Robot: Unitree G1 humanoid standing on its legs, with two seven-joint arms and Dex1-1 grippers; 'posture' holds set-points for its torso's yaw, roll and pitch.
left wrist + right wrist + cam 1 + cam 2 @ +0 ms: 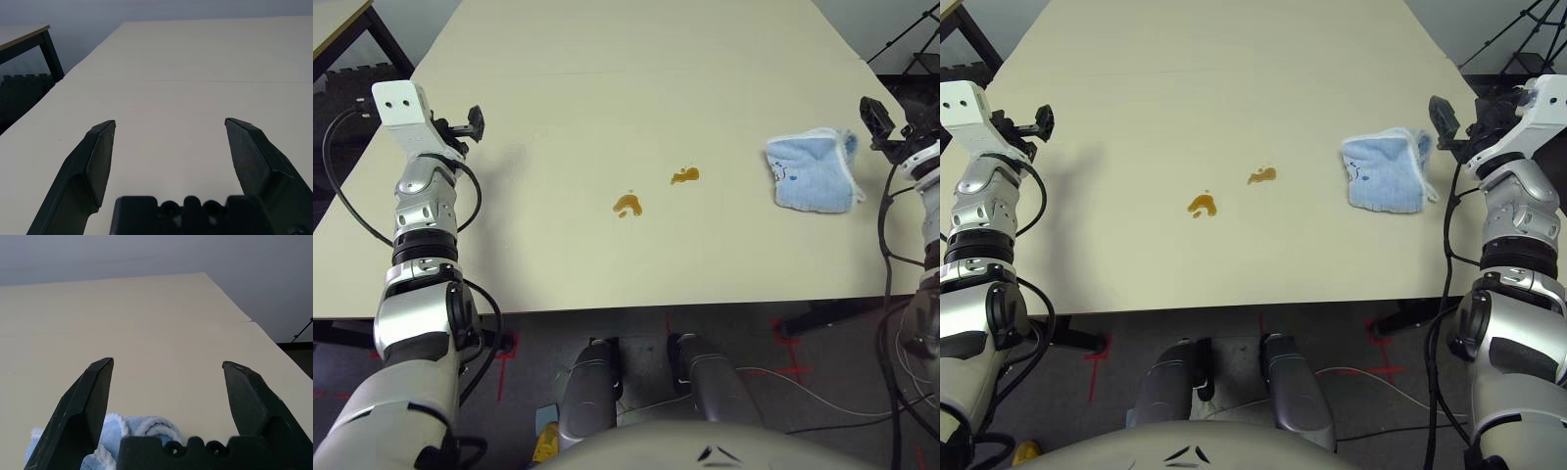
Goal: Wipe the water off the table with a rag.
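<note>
Table (607, 108) — right gripper (168, 364) open, empty

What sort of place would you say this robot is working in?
Probably a robotics lab or test area: red tape marks are laid on the dark floor, loose cables run across it, and a black stand rises behind the table.

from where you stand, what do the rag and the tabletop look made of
The rag looks like soft terry cotton, matte, going by its fuzzy edging and bunched folds. The tabletop seems a smooth, pale laminate, perhaps painted board; its even surface leaves that open.
</note>
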